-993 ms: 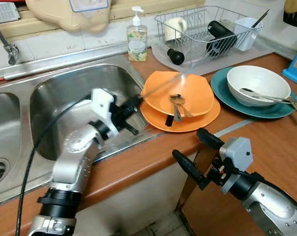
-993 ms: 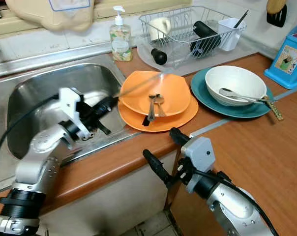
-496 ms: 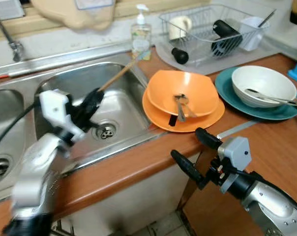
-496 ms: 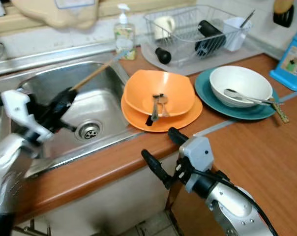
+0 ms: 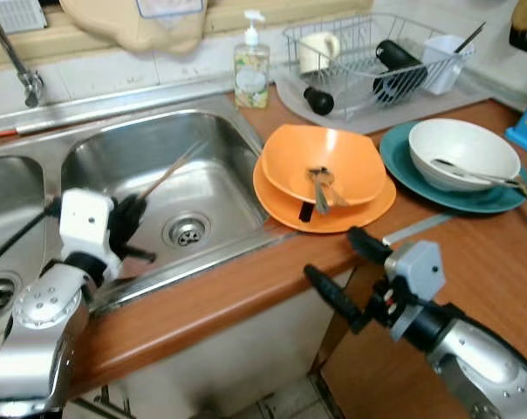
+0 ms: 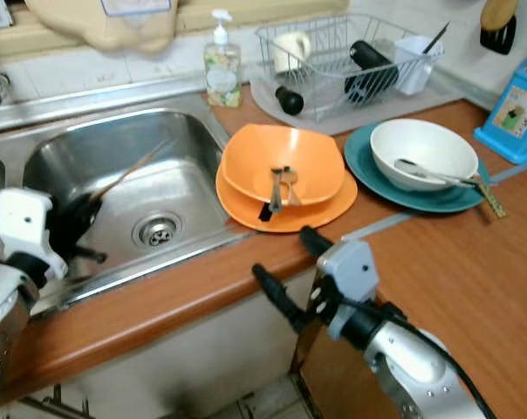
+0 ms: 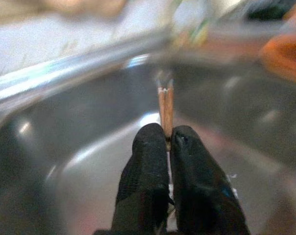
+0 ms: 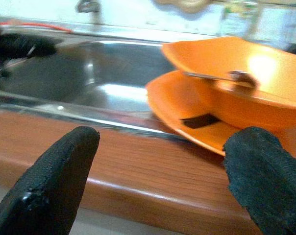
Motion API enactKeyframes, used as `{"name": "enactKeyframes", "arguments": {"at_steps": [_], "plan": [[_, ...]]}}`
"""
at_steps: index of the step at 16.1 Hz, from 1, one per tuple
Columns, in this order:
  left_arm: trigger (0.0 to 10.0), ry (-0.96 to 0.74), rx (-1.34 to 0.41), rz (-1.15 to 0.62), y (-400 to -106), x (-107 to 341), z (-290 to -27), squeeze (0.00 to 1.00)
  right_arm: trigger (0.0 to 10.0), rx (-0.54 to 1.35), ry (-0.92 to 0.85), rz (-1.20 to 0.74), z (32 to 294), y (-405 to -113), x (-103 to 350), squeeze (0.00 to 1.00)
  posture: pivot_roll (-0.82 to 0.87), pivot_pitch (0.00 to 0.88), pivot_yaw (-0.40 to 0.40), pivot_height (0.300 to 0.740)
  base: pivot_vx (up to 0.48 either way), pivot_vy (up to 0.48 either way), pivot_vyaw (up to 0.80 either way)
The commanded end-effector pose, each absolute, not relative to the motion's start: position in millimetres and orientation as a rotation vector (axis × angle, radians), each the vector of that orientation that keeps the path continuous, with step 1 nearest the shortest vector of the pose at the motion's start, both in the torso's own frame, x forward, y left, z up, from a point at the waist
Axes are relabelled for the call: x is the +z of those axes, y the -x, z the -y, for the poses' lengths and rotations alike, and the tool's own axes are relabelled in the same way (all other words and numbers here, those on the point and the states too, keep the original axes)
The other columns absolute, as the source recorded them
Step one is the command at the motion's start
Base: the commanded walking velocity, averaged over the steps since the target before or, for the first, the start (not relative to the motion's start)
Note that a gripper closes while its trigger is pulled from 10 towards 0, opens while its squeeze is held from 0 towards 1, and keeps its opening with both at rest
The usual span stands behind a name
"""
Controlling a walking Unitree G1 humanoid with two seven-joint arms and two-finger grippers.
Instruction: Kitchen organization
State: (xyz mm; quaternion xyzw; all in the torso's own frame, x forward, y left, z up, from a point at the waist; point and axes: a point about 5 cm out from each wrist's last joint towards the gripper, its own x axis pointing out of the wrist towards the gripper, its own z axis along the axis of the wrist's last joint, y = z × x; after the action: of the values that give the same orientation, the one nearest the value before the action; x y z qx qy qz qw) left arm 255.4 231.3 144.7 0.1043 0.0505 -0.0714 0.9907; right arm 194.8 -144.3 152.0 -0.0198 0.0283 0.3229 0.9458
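Chopsticks (image 7: 165, 108) pinched by left gripper (image 7: 166, 142) over sink (image 5: 220, 140); labels illegible.

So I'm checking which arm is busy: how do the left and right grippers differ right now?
The left gripper is shut on a pair of wooden chopsticks over the sink basin; the right gripper is open and holds nothing. The left hangs above the sink, the right at the counter edge before the orange dishes. Both have black fingers.

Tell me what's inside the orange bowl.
The orange bowl holds metal spoons, bowls up; a dark handle pokes out over the orange plate. Exact count unclear where they overlap.
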Motion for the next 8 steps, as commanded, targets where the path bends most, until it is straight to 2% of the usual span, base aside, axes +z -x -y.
{"name": "enactKeyframes", "arguments": {"at_steps": [1, 3, 4, 5, 6, 8], "plan": [[10.0, -0.238, -0.128, -0.116, -259, 145, -230, 1.0, 10.0, 0.621, 0.001, -0.056, 148, -199, 155, 1.0, -0.18, 0.0, 0.045, 0.74, 0.0, 0.0, 0.0], [10.0, -0.241, -0.112, -0.108, -262, 146, -228, 1.0, 10.0, 0.604, -0.099, -0.039, 149, -199, 157, 1.0, -0.19, 0.0, 0.049, 0.74, 0.0, 0.0, 0.0], [10.0, -0.235, -0.095, -0.088, -264, 148, -228, 1.0, 10.0, 0.557, -0.047, -0.014, 153, -199, 159, 1.0, -0.19, 0.0, 0.049, 0.74, 0.0, 0.0, 0.0], [10.0, -0.231, -0.099, -0.07, -265, 150, -227, 0.4, 10.0, 0.55, -0.054, -0.001, 154, -198, 161, 1.0, -0.19, 0.0, 0.05, 0.74, 0.0, 0.0, 0.0], [10.0, -0.182, -0.14, -0.016, -265, 158, -219, 0.0, 10.0, 0.523, -0.049, 0.045, 156, -199, 168, 1.0, -0.19, 0.0, 0.052, 0.74, 0.0, 0.0, 0.0], [10.0, -0.117, -0.262, 0.043, -263, 167, -200, 0.0, 10.0, 0.479, -0.032, 0.083, 158, -205, 175, 1.0, -0.2, 0.0, 0.049, 0.74, 0.0, 0.0, 0.0]]}}
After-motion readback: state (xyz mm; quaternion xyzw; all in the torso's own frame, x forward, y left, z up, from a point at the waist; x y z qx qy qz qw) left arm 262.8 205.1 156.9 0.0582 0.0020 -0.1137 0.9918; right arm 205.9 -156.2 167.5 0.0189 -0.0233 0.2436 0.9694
